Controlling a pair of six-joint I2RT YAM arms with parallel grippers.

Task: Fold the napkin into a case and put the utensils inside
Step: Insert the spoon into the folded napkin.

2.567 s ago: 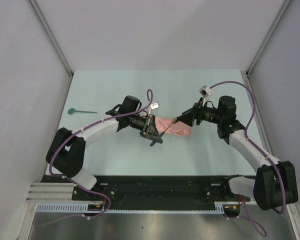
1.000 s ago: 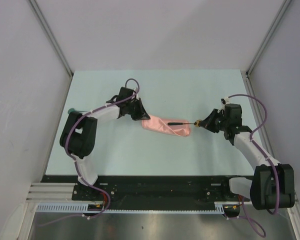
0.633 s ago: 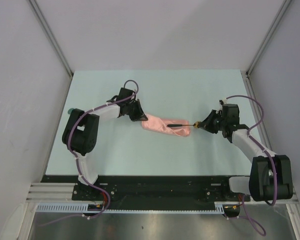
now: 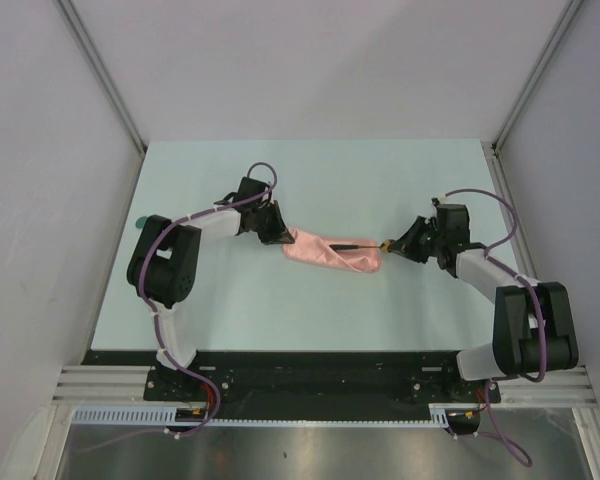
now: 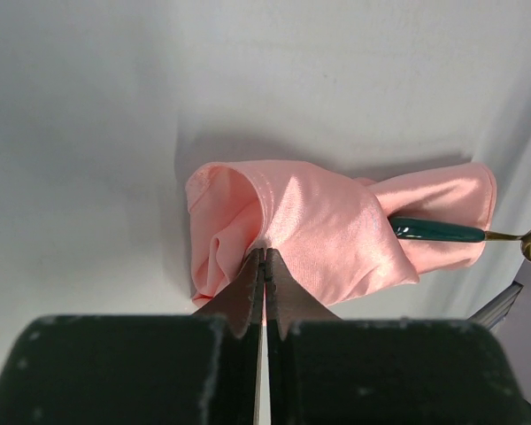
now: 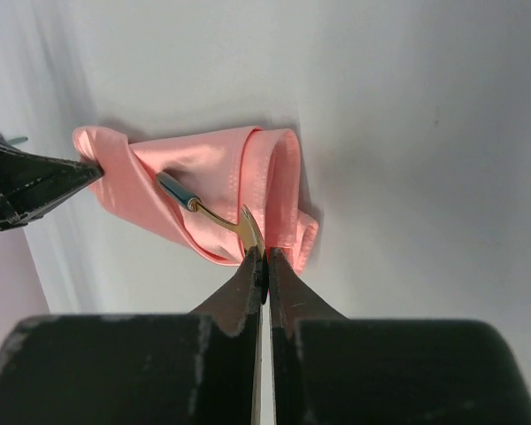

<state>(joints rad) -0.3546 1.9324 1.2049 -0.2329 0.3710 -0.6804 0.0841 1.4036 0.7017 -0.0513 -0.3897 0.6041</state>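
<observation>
The salmon-pink napkin (image 4: 332, 254) lies mid-table as a narrow folded case (image 5: 336, 221). My left gripper (image 4: 283, 238) is shut on the cloth at the case's left end, its tips (image 5: 264, 252) pinching a fold. My right gripper (image 4: 389, 245) is shut on the golden bowl (image 6: 253, 227) of a spoon at the case's right end. That spoon's dark teal handle (image 5: 438, 232) runs into the open fold, and its far end is still in view. A teal speck of the other spoon (image 4: 141, 221) shows at the far left, mostly hidden by the left arm.
The pale green table (image 4: 380, 180) is walled by grey panels on three sides, with metal posts at the back corners. Both arms lie low and stretched toward the middle. The left gripper's black fingers (image 6: 35, 181) show at the left edge of the right wrist view.
My right gripper has moved a little to the left with the spoon, sliding the handle further into the case. The left gripper has moved down and to the left to pinch the cloth.
</observation>
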